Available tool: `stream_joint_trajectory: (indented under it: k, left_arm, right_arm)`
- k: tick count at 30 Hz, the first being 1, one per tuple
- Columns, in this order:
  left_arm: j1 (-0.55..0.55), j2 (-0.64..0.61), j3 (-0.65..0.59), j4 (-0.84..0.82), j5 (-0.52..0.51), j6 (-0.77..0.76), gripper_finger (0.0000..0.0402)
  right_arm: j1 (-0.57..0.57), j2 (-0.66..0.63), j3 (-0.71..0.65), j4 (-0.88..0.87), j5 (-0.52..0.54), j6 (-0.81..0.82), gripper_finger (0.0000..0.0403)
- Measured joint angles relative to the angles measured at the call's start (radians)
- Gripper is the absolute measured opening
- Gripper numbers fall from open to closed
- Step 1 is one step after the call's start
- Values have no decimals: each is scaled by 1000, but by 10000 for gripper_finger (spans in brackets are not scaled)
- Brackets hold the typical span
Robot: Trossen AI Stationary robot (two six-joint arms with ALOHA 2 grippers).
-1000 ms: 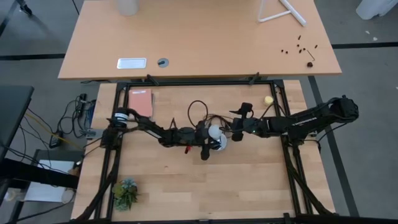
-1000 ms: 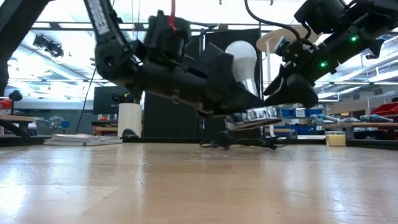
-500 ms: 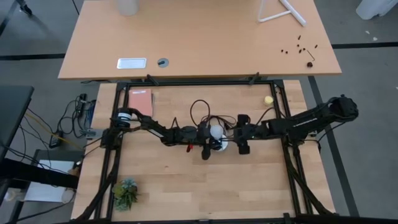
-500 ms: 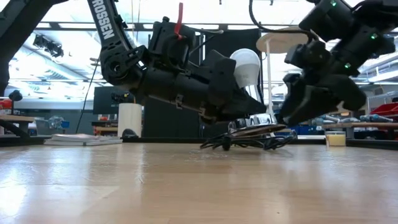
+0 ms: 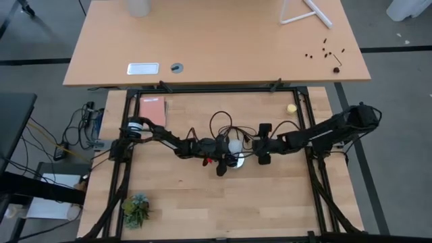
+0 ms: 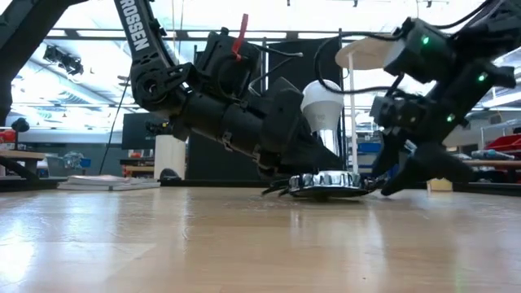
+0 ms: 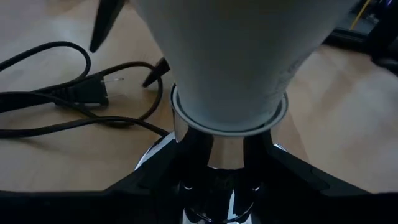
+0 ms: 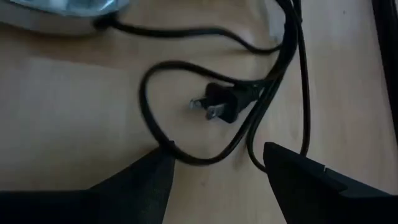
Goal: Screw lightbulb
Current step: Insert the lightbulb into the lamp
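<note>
**Bulb upright in socket, left gripper alongside it**

The lightbulb (image 6: 321,104) stands upright in the chrome socket disc (image 6: 326,184). The left gripper (image 5: 226,156) grips its base; the right gripper (image 6: 407,175), jaws empty and apart, hangs over the black cord (image 8: 186,99).

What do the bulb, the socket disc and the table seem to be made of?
Bulb: matte white, probably frosted glass or plastic; no glare on it.
Socket disc: shiny silver, likely polished or plated metal; it mirrors its surroundings.
Table: light wood, visible plank seams and grain, slight sheen.
</note>
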Motion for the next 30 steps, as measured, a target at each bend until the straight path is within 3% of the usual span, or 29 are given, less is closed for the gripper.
stream_joint_trajectory:
  k: [5, 10, 20, 25, 30]
  left_arm:
    - [0, -1, 1, -9, -31, 3, 193]
    - [-2, -2, 1, -28, -106, 11, 193]
    - [-42, 0, 17, -38, -306, 109, 193]
    - [-49, 0, 51, -39, -321, 128, 193]
    - [-56, 0, 70, -41, -321, 140, 193]
  right_arm:
    - [-12, 22, 1, 36, 63, 25, 252]
    - [-7, -40, 46, -34, 74, 38, 249]
    - [33, -155, 299, -438, -53, 199, 248]
    - [73, -129, 430, -534, -131, 224, 250]
    - [123, -109, 463, -559, -156, 202, 257]
